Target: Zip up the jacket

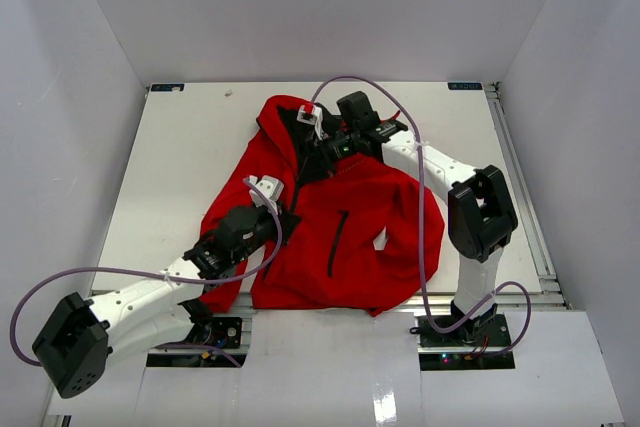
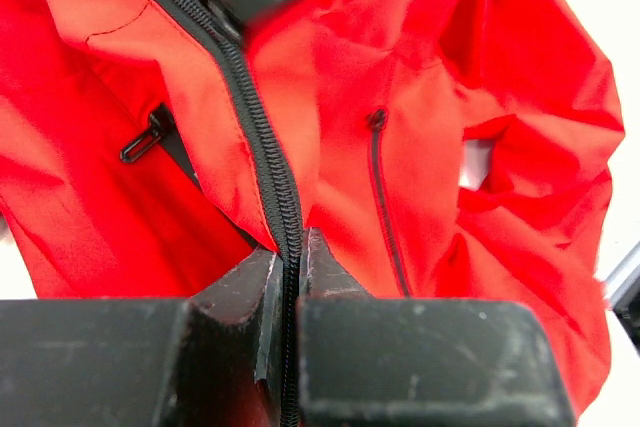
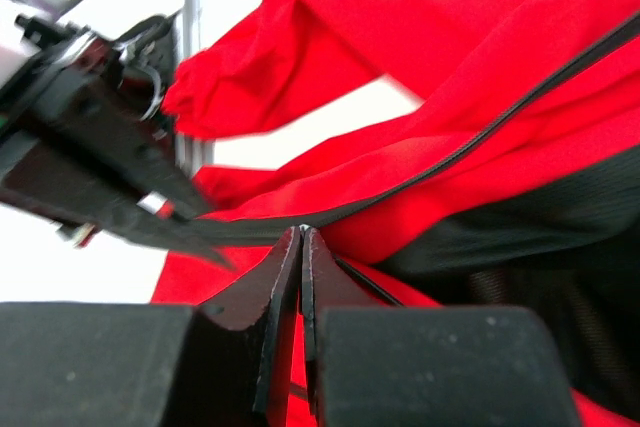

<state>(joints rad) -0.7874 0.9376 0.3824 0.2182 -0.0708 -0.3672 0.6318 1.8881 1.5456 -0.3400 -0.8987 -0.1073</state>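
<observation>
The bright red jacket (image 1: 350, 217) lies crumpled in the middle of the white table, collar and black lining at the far end. Its dark front zipper (image 2: 262, 137) runs closed from my left gripper (image 2: 290, 247) up toward the collar. That gripper is shut on the zipper about midway up the front and shows in the top view (image 1: 272, 215). My right gripper (image 3: 301, 234) is shut on a thin piece at the zipper line (image 3: 480, 137), apparently the pull, near the collar (image 1: 322, 150). A dark pocket zip (image 2: 378, 187) lies right of the front zipper.
White walls enclose the table (image 1: 180, 147) on three sides. A metal rail (image 1: 525, 197) runs along the right edge. Purple cables loop from both arms. A sleeve is bunched at the right (image 1: 425, 227). The left arm's gripper shows blurred in the right wrist view (image 3: 100, 167).
</observation>
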